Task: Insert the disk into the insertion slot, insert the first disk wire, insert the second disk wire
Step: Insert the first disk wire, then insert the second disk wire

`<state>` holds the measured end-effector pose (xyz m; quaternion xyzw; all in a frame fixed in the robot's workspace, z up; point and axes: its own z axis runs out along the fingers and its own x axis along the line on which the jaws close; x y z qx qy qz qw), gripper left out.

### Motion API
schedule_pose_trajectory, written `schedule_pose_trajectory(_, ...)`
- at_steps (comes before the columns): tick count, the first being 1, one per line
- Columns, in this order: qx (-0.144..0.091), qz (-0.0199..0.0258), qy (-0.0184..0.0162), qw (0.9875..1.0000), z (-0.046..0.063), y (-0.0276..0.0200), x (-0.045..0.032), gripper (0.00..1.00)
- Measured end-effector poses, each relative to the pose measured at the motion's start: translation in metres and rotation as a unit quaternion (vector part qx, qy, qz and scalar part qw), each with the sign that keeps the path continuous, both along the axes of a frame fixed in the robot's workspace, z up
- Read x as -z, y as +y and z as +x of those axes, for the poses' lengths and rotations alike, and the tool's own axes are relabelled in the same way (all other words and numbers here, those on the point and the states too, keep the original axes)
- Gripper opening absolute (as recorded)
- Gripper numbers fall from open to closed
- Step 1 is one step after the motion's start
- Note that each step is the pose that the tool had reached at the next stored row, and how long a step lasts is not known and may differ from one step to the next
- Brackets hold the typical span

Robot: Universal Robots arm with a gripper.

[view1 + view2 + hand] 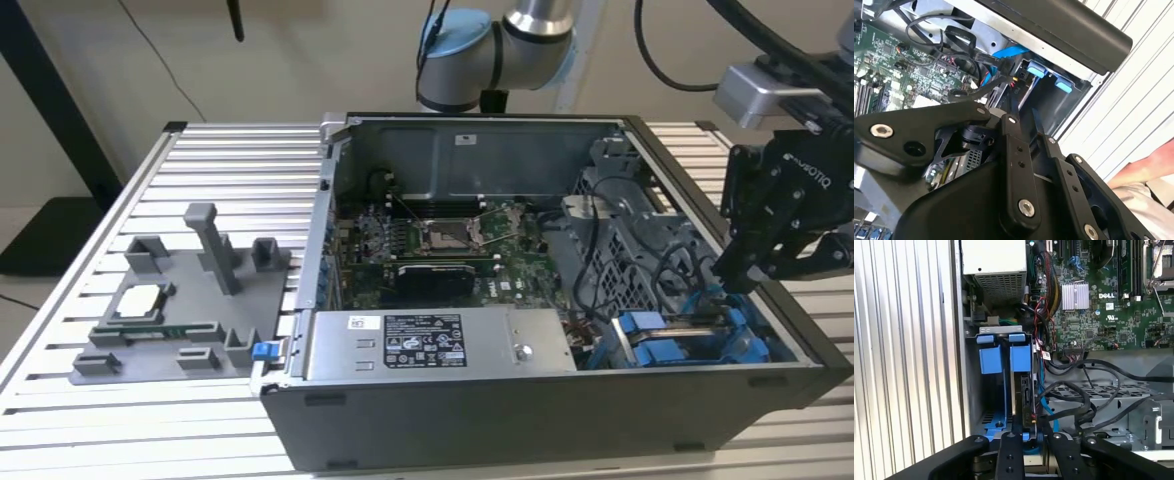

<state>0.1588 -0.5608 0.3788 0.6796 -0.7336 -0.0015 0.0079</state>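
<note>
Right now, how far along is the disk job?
Done, it seems: the disk stands on edge inside the slot. In hand: the gripper is at the disk's near end, right beside a black wire that loops toward it. Left: both wires, as far as I can tell, since I can't see either one plugged into the disk.

The exterior view looks down at a slant onto the whole open computer case [534, 425] from some way off, with the gripper [742, 278] at the frame's right edge. Both wrist views sit close behind the gripper, looking past it into the case from differing sides. They share the insertion slot [999, 360] and the motherboard [1104, 315].
</note>
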Motion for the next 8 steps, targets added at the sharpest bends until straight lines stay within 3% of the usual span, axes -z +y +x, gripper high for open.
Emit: schedule_pose_trajectory(8, 0.000, -0.0012, 0.0014, 1.0000, 0.0001, 0.0040, -0.0023, 1.00)
